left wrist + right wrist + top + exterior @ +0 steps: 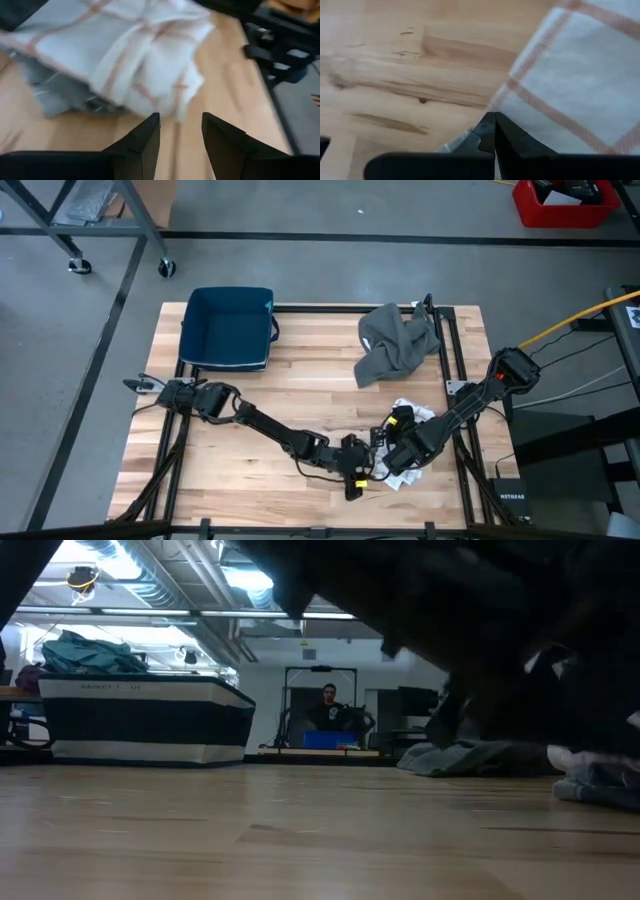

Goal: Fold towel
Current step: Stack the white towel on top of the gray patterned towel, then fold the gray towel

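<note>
Wooden slats run under everything on this table (pixel 260 420), and the action sits at its near edge, right of the middle. That is where the towel (pixel 410 416) lies, a white cloth with thin orange-pink checks, bunched into a loose heap with both arms bent over it. The right claw (pixel 493 131) is clenched right at the towel's edge; its own camera shows the fingers pinched together where the cloth's hem meets the wood, and it looks to have a bit of cloth nipped between them, though I can't be sure. The left claw (pixel 180 135) is parted, with nothing between its fingers (pixel 146 141), and it points at the rumpled heap just ahead of it.

From how it puddles and creases, I'd judge the towel light, limp and not at all fragile; it will sag and drag rather than hold a shape. Best hold would be a corner or hem, one per claw, so it can be pulled flat.

Farther back, a grey cloth (pixel 395 345) lies crumpled by the right rail, and a blue bin (pixel 229 328) sits at the far left.
</note>
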Motion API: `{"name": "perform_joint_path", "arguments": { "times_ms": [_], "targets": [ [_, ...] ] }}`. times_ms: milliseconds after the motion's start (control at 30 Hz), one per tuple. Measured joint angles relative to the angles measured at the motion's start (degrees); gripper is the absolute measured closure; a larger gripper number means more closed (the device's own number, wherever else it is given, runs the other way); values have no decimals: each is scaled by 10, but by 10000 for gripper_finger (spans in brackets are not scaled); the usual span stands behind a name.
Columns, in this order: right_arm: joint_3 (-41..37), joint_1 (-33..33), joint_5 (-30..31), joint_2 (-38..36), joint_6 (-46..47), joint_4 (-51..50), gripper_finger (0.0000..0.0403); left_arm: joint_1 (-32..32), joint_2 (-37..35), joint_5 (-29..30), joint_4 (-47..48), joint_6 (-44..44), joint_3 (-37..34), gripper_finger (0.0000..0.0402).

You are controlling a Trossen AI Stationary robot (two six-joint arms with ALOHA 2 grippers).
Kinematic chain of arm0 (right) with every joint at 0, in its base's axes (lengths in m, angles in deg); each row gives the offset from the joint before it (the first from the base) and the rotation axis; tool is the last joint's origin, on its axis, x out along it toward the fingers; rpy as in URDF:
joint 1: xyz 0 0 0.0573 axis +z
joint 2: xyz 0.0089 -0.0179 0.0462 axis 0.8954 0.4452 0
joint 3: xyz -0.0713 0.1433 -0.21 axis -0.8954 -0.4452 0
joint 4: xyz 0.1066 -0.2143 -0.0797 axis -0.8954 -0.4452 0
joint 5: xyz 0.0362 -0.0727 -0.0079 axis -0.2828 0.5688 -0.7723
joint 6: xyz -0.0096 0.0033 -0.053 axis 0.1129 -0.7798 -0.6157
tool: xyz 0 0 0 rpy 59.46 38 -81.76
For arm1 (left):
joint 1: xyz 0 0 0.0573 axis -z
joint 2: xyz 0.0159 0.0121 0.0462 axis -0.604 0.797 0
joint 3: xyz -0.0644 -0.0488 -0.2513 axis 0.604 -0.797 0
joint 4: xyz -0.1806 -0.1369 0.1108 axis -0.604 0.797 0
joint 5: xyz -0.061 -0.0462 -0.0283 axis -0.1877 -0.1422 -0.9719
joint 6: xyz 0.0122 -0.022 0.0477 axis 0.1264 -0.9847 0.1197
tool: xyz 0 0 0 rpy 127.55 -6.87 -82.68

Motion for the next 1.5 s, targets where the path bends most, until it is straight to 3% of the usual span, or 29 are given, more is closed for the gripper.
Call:
{"name": "perform_joint_path", "arguments": {
  "times_ms": [167,333,667,900,1133,1333,1500],
  "targets": [
    [30,8,78,-1,-45,-6,398,7,-40,-2,5,73,0,266],
    [82,14,155,-15,-74,-109,398,5,-84,0,71,138,0,266],
    [156,9,168,-16,-217,-233,398,-15,-173,2,350,140,0,266],
    [156,-10,131,-16,-268,-233,390,-16,-266,29,413,190,0,266],
    [155,-36,66,-16,-325,-178,296,-16,-367,125,512,228,-13,266],
    [155,-86,102,-16,-365,-180,201,-37,-460,170,514,227,-110,266],
    [155,-166,98,-16,-540,-166,167,-54,-525,172,489,227,-199,266]
  ]
}}
